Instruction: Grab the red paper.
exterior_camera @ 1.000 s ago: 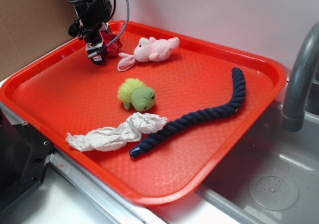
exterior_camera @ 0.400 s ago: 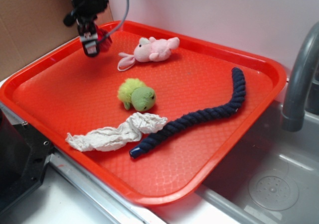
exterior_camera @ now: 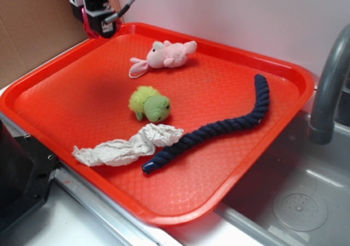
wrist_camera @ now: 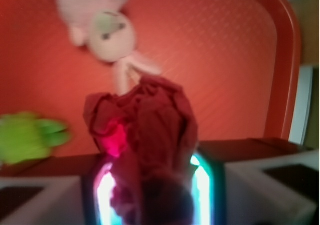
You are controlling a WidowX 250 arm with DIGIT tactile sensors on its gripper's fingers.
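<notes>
Gripper (exterior_camera: 97, 28) above far-left corner of orange tray (exterior_camera: 246, 164), jaws clamped on red paper (wrist_camera: 145, 135); pink plush toy (exterior_camera: 164, 55) below.

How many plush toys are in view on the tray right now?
2. The pink plush toy lies near the tray's far edge; the green plush toy sits mid-tray, beside the white cloth strip. None appears hidden.
</notes>
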